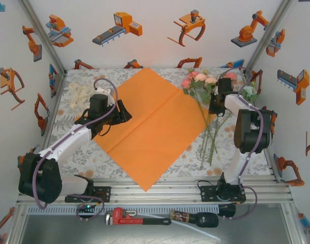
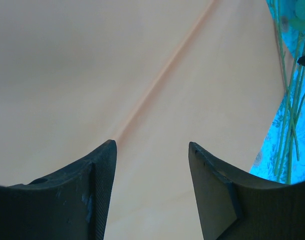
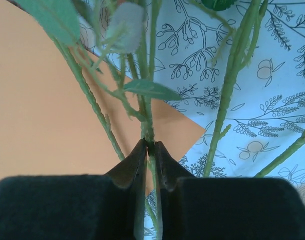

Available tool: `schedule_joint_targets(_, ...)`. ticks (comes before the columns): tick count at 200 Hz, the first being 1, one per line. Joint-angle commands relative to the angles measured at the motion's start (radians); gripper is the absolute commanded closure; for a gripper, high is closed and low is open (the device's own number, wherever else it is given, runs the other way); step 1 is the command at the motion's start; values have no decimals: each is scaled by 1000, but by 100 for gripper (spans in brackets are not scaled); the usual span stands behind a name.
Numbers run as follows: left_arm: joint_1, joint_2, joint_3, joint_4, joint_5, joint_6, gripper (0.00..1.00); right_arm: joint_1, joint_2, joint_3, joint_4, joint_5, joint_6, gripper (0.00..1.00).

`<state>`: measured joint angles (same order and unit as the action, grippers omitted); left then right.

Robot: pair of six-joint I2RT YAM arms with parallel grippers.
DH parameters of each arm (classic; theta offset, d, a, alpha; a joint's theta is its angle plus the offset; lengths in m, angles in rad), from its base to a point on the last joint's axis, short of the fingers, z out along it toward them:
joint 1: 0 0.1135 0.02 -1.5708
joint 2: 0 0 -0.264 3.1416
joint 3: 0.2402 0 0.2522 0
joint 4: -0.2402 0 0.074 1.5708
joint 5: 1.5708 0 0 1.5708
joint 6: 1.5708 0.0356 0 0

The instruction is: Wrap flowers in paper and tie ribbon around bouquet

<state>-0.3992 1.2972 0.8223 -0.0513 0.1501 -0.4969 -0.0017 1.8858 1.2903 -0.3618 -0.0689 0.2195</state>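
The left hand (image 2: 151, 146) hangs over the paper (image 1: 155, 127), its fingers (image 2: 99, 172) wide apart and holding nothing; a straight crease in the sheet runs away from between them. The paper lies flat in the middle of the desk (image 1: 228, 147), turned corner-on like a diamond.

The right hand (image 3: 149, 146) is clamped on one thin green stem (image 3: 147, 125), its fingers almost together around it, just above the paper's right corner. The flowers (image 1: 199, 80) lie along the paper's right edge, heads toward the back of the desk and stems trailing toward the near edge, some leaves overlapping the sheet.

The ribbon (image 1: 79, 96) lies loosely bunched at the back left of the desk, left of the paper and apart from both hands.
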Motion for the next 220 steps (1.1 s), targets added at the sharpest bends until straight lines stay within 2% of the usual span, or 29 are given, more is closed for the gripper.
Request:
schedule_joint_targets(1, -3, -9, 0, 5, -14, 25, 43, 2, -37, 40, -18, 14, -43, 94)
schedule_joint_targets(24, -3, -12, 3, -5, -32, 25, 42, 3, -90, 43, -26, 56, -64, 100)
schedule_joint_targets(39, -4, -16, 2, -11, -52, 22, 42, 4, -137, 35, -19, 67, -73, 100)
schedule_joint_targets(84, -2, -29, -5, -18, -95, 7, 42, 21, -287, 8, 46, -41, 25, 100)
schedule_joint_targets(119, -2, -50, -5, -27, -129, -5, 41, 138, -329, 80, 61, -87, 94, 100)
schedule_joint_targets(139, -2, -77, -8, -42, -167, -21, 40, 255, -260, 187, 53, -124, 156, 100)
schedule_joint_targets(176, 0, -143, -13, -124, -291, -60, 35, 451, -5, 450, 97, -160, 218, 100)
schedule_joint_targets(220, -1, -232, -71, -124, -202, -84, 15, 580, 427, 982, 47, -176, 211, 100)
